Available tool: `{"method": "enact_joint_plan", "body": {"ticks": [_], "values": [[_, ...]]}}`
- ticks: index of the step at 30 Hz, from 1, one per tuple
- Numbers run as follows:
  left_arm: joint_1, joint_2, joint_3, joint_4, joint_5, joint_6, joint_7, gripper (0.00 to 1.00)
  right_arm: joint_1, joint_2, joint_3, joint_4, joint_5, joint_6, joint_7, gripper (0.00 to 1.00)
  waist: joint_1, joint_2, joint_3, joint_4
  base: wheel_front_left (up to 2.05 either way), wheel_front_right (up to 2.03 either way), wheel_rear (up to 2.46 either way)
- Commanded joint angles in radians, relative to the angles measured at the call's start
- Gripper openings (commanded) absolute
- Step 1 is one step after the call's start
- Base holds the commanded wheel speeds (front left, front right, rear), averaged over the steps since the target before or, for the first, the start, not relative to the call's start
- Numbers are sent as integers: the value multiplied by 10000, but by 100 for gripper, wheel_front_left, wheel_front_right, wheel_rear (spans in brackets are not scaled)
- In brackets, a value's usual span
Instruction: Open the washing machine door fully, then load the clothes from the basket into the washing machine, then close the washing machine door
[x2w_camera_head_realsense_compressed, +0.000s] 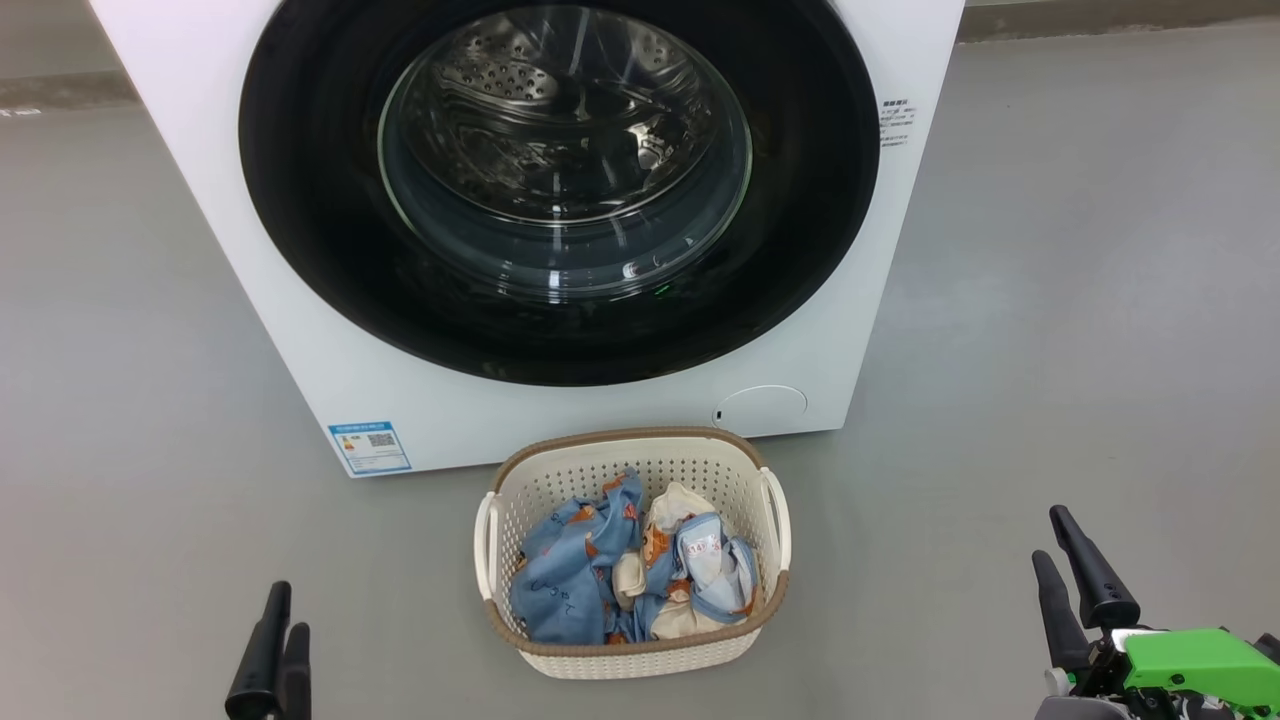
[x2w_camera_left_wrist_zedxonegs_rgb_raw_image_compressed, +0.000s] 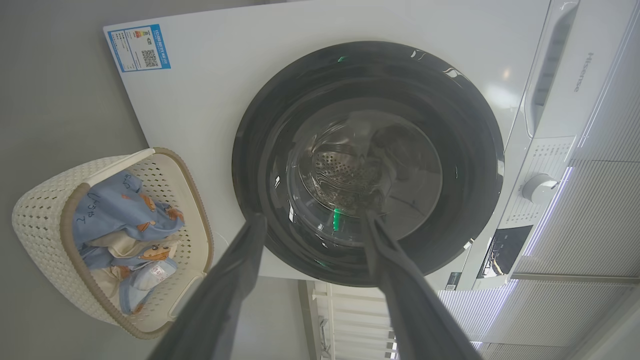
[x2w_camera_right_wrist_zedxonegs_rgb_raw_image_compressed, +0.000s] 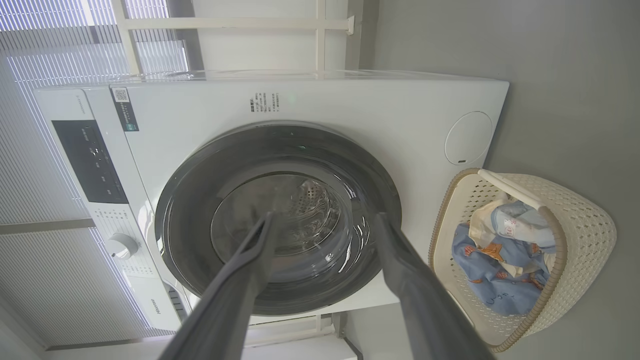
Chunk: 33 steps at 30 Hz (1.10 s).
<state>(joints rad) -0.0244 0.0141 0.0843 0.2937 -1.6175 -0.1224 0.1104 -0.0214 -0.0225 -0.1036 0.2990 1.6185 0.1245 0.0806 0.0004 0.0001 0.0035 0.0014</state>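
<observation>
grey floor (x2w_camera_head_realsense_compressed: 1050, 300), basket (x2w_camera_head_realsense_compressed: 632, 655) beside washing machine (x2w_camera_head_realsense_compressed: 300, 330)

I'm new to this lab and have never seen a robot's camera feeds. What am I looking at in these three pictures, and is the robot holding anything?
All three show one moment from different cameras. The head camera looks down at a washer with its round black door shut. On the floor in front stands a basket holding clothes.

The dark prongs at the bottom corners are the robot's two hands: the left hand and the right hand. Each is a pair of long fingers.

The other two pictures come from cameras on the wrists, looking along each hand's own fingers, so the room appears turned sideways. In both, the fingers are spread apart with nothing between them. Nothing is held yet.
</observation>
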Motion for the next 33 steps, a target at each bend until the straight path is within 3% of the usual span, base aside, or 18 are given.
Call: {"method": "enact_joint_plan", "body": {"ticks": [1, 19, 33], "values": [[-347, 124, 56, -353, 27, -13, -75, 100, -384, -114, 41, -337, 14, 7, -88, 100, -2, -1, 6, 3, 0, 0, 0], [-470, 521, -279, -769, 733, -24, -680, 100, -627, -141, 497, -868, -967, 16, -646, 100, -3, -1, 31, 34, 0, 0, 0], [-599, 1084, -840, -945, 1801, -32, -1265, 100, -809, -160, 867, -1136, -2860, 23, -1028, 100, -3, -1, 24, 53, 0, 0, 0]]}}
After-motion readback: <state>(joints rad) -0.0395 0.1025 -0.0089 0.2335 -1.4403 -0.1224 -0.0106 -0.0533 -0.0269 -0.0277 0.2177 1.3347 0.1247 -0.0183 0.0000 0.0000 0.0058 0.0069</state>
